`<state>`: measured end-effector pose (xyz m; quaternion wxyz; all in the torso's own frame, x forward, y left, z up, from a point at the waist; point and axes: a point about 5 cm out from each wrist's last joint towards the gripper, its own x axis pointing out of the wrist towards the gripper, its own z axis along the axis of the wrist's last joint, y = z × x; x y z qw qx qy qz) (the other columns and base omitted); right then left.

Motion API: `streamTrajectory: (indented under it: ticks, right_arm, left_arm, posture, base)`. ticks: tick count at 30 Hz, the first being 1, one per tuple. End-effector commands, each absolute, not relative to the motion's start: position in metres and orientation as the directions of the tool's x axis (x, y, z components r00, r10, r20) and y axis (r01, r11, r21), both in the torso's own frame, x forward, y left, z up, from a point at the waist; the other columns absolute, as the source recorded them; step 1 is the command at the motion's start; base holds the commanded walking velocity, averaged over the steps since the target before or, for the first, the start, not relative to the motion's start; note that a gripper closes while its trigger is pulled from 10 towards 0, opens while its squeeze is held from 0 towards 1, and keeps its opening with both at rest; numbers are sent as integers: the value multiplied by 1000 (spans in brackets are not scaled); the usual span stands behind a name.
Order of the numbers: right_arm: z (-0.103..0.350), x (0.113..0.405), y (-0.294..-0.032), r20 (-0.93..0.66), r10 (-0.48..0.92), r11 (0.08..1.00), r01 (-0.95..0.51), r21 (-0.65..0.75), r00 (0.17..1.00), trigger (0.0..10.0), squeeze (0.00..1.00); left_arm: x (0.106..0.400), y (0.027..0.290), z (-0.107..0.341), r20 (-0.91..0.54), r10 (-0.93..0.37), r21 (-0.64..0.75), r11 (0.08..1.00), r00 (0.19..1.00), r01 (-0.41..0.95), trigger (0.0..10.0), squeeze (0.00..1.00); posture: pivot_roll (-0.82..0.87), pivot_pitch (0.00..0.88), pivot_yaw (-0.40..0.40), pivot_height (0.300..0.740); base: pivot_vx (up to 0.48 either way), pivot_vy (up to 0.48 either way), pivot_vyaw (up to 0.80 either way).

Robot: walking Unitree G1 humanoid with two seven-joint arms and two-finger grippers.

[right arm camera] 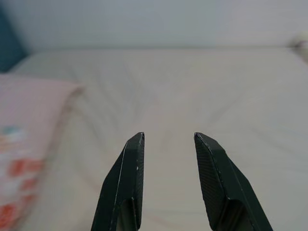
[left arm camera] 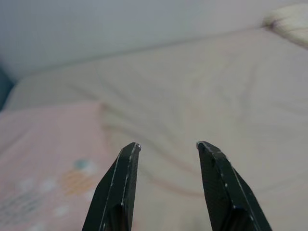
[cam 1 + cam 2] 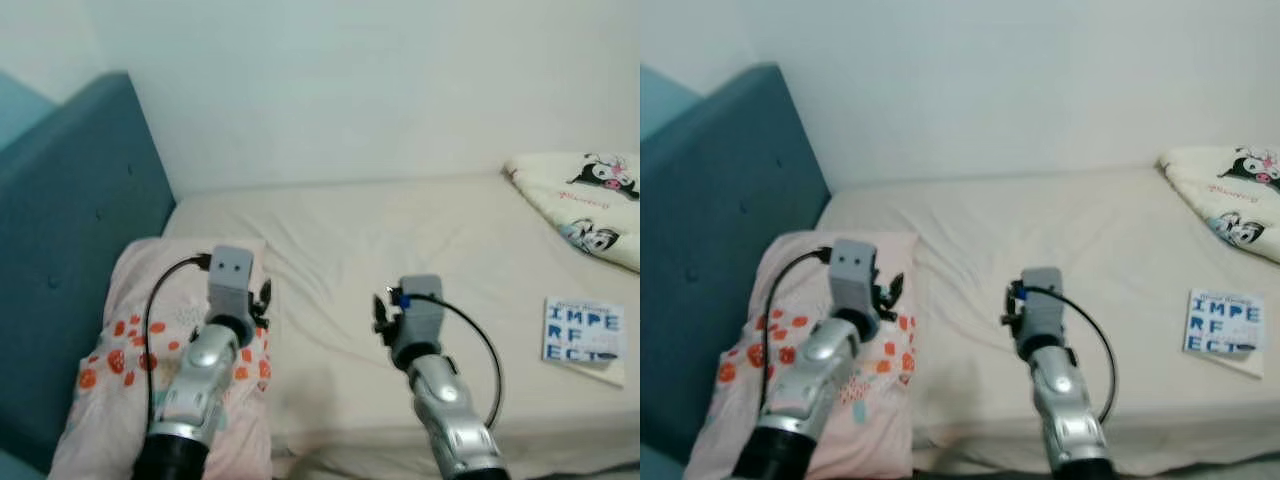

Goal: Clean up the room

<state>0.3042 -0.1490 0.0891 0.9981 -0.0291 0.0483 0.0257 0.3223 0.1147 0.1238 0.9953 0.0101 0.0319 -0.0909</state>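
Above the cream bed (image 3: 400, 240), both end effectors open, empty; pink pillow (image 3: 120, 350) left, book (image 3: 583, 335) and folded blanket (image 3: 590, 200) right.

Soft, even light — slightly blurry.

A home bedroom: a bed (image 3: 420, 260) with a cream sheet stands against a plain white wall (image 3: 350, 80), with a blue padded headboard (image 3: 80, 230), a pink patterned pillow (image 3: 120, 350) and a folded cartoon-print blanket (image 3: 590, 200).

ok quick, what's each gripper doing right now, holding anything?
Left gripper: open, empty, above the pink pillow.
Right gripper: open, empty, over the bed sheet.
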Motion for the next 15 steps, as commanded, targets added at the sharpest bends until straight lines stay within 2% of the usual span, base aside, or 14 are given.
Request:
streamTrajectory:
  ticks: [1, 15]
  right_arm:
    - [88, 304, -139, -104, 69, 996, -74, -46, 992, 10000, 0]
    - [87, 302, -143, -111, 55, 997, -60, -48, 992, 10000, 0]
  left_arm:
    - [321, 120, 119, -93, -162, 30, 986, 982, 166, 10000, 0]
    - [320, 119, 116, -108, -170, 35, 984, 980, 174, 10000, 0]
  posture:
    - [18, 32, 25, 734]
    - [13, 27, 33, 734]
  base:
    - [0, -480, 800]
    - [0, -480, 800]
